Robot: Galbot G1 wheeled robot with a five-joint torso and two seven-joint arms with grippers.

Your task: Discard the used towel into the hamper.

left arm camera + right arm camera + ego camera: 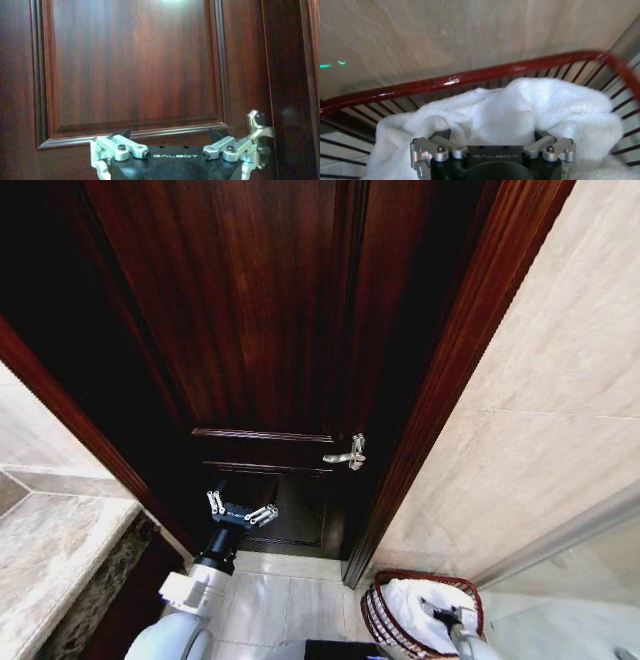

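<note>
Towel (520,108) in hamper (470,77), right gripper (492,137) fingertips buried, spread

A dark reddish wooden door (260,310) with raised panels fills the far middle of the scene, its grain glossy under soft light. A silver lever handle (347,454) sits on its right side, next to the matching door frame (450,370), which runs down to the floor. To the right stands a wall of large beige stone tiles (560,380). On the near left is a grey marble ledge (50,550). The floor (280,600) is laid with pale tiles
</note>
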